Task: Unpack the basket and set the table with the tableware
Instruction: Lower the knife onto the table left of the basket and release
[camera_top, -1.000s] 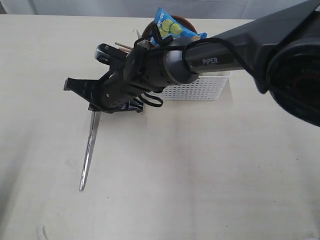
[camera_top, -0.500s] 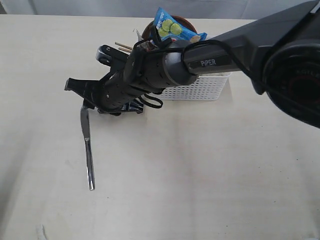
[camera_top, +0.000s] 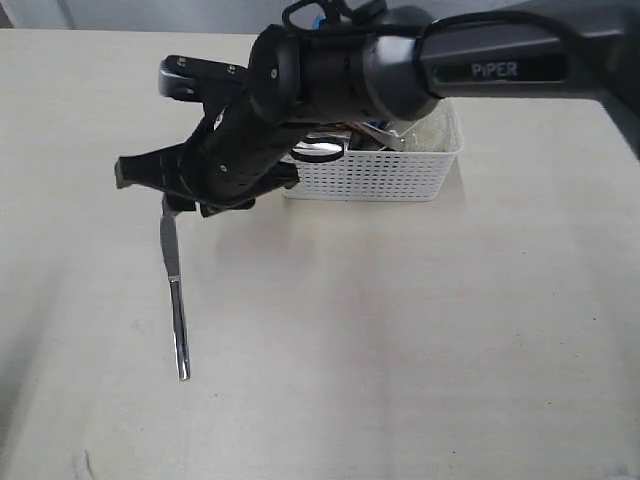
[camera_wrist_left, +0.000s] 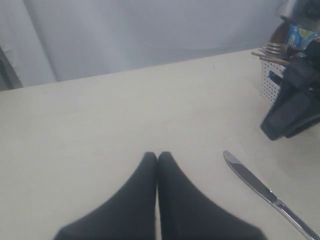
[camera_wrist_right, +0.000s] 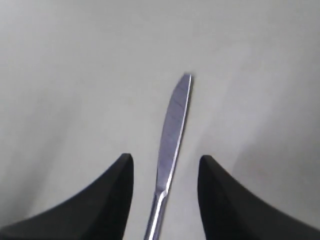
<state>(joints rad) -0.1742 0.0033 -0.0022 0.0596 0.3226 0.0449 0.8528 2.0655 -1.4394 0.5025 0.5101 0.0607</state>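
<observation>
While the right arm reaches across to the left half of the table (camera_top: 450, 350), we see the right gripper (camera_top: 155, 190) hanging over the far end of the knife (camera_top: 176, 300), its jaws standing well apart with nothing held. From the right wrist we look down between the two black fingers (camera_wrist_right: 117, 190) at the blade, which lies flat on the pale wood and touches neither of them. The knife's handle points toward the near edge. Just right of the gripper and farther back stands the white basket (camera_top: 400, 175), partly hidden behind the arm; a fork (camera_wrist_left: 272, 48) pokes over its rim. The left gripper (camera_wrist_left: 157, 156) hovers over bare tabletop near the knife, fingertips pressed together and gripping nothing.
</observation>
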